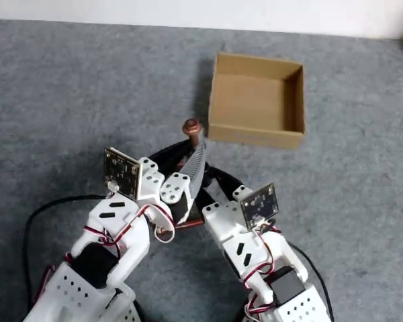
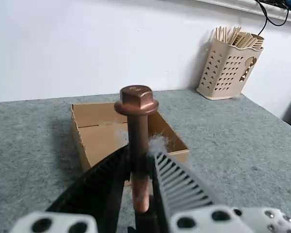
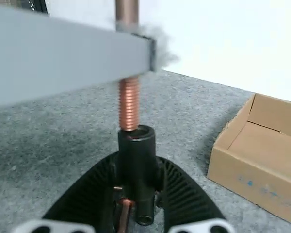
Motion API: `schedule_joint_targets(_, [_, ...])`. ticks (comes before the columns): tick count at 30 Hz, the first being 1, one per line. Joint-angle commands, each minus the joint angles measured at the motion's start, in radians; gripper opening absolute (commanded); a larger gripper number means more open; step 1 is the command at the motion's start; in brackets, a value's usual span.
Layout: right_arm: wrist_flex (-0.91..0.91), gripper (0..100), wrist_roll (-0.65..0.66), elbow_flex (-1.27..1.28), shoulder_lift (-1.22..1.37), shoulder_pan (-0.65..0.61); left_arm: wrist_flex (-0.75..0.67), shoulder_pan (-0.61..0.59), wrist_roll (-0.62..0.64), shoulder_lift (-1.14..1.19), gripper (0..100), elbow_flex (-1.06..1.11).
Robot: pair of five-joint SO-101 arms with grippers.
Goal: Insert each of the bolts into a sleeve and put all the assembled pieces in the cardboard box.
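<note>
Right gripper [image 3: 137, 167]: fingers clenched on the black sleeve [image 3: 137, 148]. Sleeve is upright, mouth up, nearest the arms.

Left gripper [image 2: 139, 158]: fingers clamped on the shank of the copper bolt [image 2: 137, 141]. Head is up, threaded end down. Its grey finger [image 3: 63, 53] crosses above the sleeve.

Bolt stands directly over the sleeve with its thread tip at the mouth. Cannot tell whether the tip has entered.

Farther off, to the right: cardboard box [image 1: 255, 137] on the grey table [image 1: 67, 87], apart from the held pair. Its floor shows bare cardboard.

Far right, by the wall: beige holder of sticks [image 2: 230, 63].

Judgement: early stage. One insertion is in hand, the bolt not seated, and nothing is delivered by my reading. Left to do: push the bolt home and place the piece in the box. How many further pairs remain cannot be told.
</note>
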Motion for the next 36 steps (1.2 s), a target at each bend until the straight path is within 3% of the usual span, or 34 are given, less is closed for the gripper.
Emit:
schedule_joint_targets(1, [-0.007, 0.4, 0.009, 0.110, -0.012, 0.015, 0.018, 0.022, 0.008, -0.013, 0, -0.024])
schedule_joint_targets(8, [-0.005, 0.4, 0.009, 0.114, -0.012, 0.010, 0.015, 0.073, 0.051, -0.004, 0, 0.004])
schedule_joint_targets(28, [-0.002, 0.4, 0.009, 0.110, -0.012, -0.019, 0.015, 0.022, -0.006, -0.004, 0, 0.067])
schedule_joint_targets(32, [0.076, 0.4, 0.009, 0.105, -0.012, -0.025, 0.015, 0.022, -0.005, -0.002, 0, 0.068])
schedule_joint_targets(36, [0.107, 0.4, 0.009, 0.070, -0.013, -0.025, 0.014, 0.021, 0.074, -0.002, 0, 0.062])
